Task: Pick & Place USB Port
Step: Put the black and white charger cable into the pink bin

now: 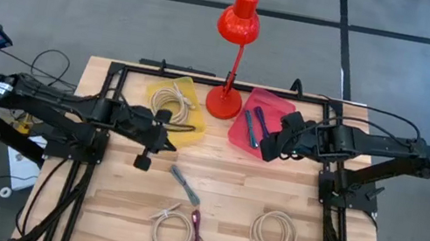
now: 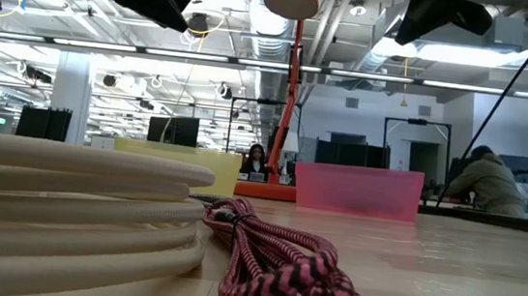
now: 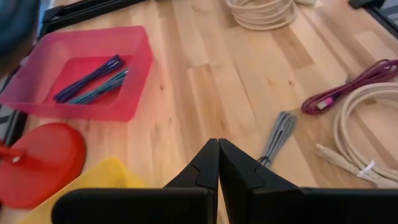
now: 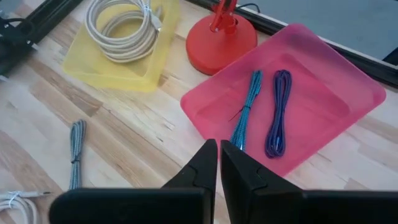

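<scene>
Grey cable (image 1: 185, 184) lies flat on table, running diagonally

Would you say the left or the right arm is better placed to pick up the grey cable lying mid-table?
Probably the left: its claw, shut and empty, hovers beside the grey cable, while the right claw is over the pink tray.

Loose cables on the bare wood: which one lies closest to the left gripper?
The grey braided cable, just beyond the left gripper. The white coils and the magenta cable lie nearer the table's front edge.
</scene>
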You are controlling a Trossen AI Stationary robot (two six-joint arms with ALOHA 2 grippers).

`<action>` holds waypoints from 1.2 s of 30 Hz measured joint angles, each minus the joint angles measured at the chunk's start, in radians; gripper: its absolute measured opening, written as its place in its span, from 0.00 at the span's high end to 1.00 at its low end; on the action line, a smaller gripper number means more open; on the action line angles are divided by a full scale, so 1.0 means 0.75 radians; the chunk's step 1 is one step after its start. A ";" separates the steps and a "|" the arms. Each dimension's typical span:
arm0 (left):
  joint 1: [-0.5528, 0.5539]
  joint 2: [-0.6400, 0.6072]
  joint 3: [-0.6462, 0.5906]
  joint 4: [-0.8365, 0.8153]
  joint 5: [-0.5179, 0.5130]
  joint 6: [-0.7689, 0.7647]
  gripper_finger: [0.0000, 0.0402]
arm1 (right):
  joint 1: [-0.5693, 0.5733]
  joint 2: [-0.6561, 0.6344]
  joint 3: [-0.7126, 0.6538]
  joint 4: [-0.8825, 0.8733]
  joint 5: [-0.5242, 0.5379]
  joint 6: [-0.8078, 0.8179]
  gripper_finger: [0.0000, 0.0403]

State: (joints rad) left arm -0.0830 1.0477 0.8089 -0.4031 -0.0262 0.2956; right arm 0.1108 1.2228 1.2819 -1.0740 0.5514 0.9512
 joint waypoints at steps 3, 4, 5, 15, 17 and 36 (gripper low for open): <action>-0.026 0.033 0.000 0.037 0.000 0.000 0.97 | -0.006 0.000 0.000 0.000 0.007 -0.010 0.97; -0.031 0.047 0.000 0.056 0.000 0.000 0.97 | -0.009 0.000 0.000 0.000 0.007 -0.010 0.97; -0.033 0.061 0.000 0.080 0.000 0.000 0.97 | -0.011 0.000 0.000 0.000 0.007 -0.010 0.97; -0.034 0.245 0.000 0.199 0.000 -0.002 0.92 | 0.004 0.000 0.000 -0.019 0.002 -0.021 0.97; -0.034 0.285 0.000 0.200 0.000 -0.002 0.87 | 0.010 0.001 0.000 -0.019 0.000 -0.021 0.97; -0.053 0.547 -0.070 0.199 0.035 -0.001 0.47 | 0.009 0.001 0.000 -0.040 -0.005 -0.021 0.97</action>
State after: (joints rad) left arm -0.1228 1.4582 0.7563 -0.2538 -0.0003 0.2951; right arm 0.1177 1.2232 1.2819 -1.1042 0.5480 0.9356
